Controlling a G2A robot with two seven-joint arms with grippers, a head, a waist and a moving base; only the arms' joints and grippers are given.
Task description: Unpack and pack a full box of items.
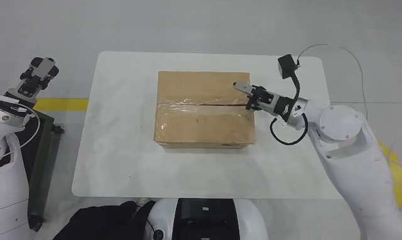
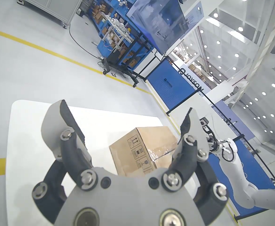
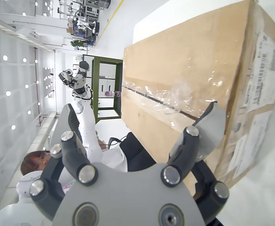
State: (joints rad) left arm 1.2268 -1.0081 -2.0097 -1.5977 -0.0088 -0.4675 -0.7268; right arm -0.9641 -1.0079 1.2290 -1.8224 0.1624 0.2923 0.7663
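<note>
A closed cardboard box (image 1: 204, 111) sits in the middle of the white table (image 1: 119, 146), its top seam sealed with clear tape (image 3: 165, 95). My right gripper (image 1: 246, 94) is at the box's right end and is open. In the right wrist view one fingertip (image 3: 211, 111) rests at the taped seam near the top edge of the box (image 3: 179, 55), while the other finger hangs in the air beside it. My left gripper (image 1: 39, 69) is raised off the table at the far left, open and holding nothing (image 2: 125, 115), with the box (image 2: 147, 147) well beyond it.
A dark green cart (image 1: 41, 171) stands on the floor by the table's left edge. Paper labels (image 3: 262, 76) cover the box's right end face. Bare tabletop surrounds the box on all sides.
</note>
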